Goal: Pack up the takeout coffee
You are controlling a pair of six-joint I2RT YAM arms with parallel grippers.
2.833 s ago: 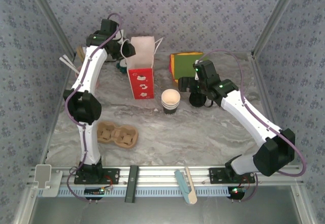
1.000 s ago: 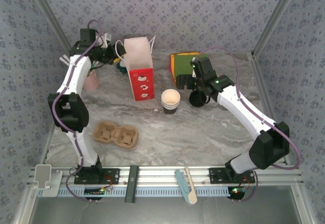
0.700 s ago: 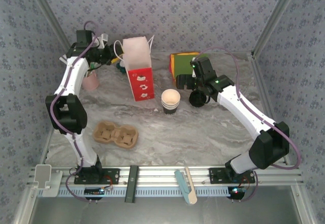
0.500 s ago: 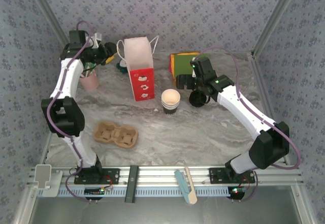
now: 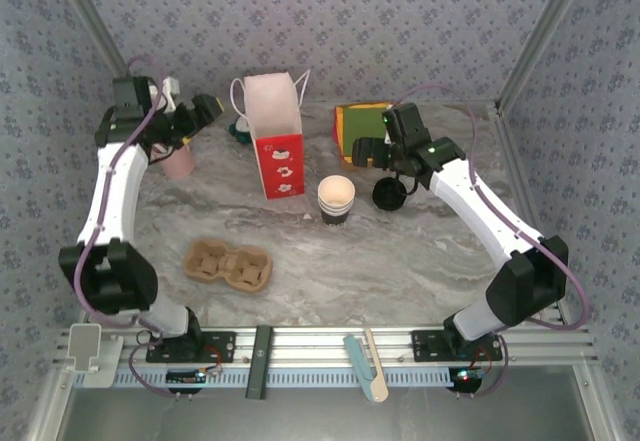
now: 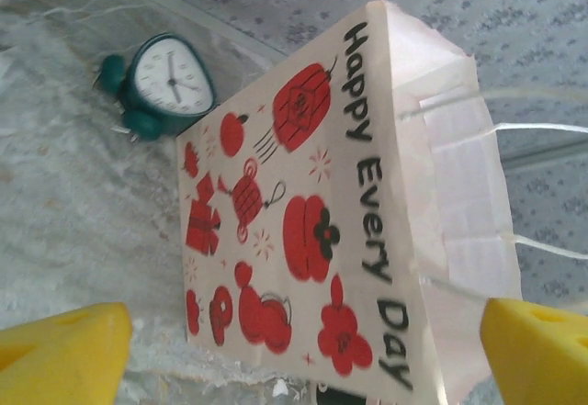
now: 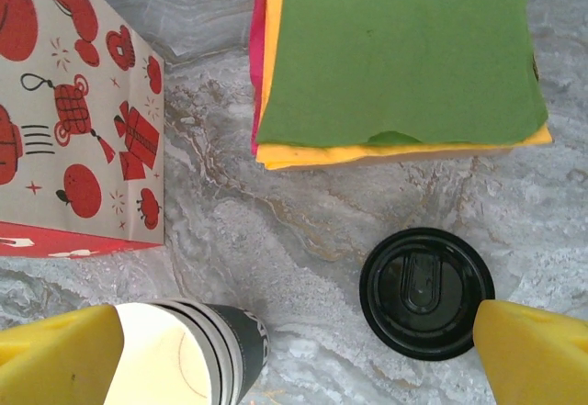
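Observation:
The takeout coffee is a dark paper cup (image 5: 336, 199) with a white inside, standing open at the table's middle. Nested rims show at the cup (image 7: 188, 359) in the right wrist view. A round black lid (image 5: 390, 194) sits just right of it, and whatever is under the lid (image 7: 427, 290) is hidden. My right gripper (image 5: 360, 151) hovers open behind and above both, and the right gripper (image 7: 294, 359) holds nothing between its yellow fingertips (image 7: 55, 354). At the back left, my left gripper (image 5: 203, 108) is open and faces the bag; the left gripper (image 6: 303, 359) is empty.
A red-and-white "Happy Every Day" paper bag (image 5: 275, 146) stands open at the back. The bag (image 6: 340, 212) has a teal clock (image 6: 170, 79) behind it. A green-and-orange stack (image 5: 362, 126) lies behind the lid. A pink cup (image 5: 180, 161) stands far left, a brown cup carrier (image 5: 228, 264) front left.
My left arm has swung left, away from the bag's handle, and its jaws have opened wide. The right gripper has shifted slightly back. The cup and lid have not moved.

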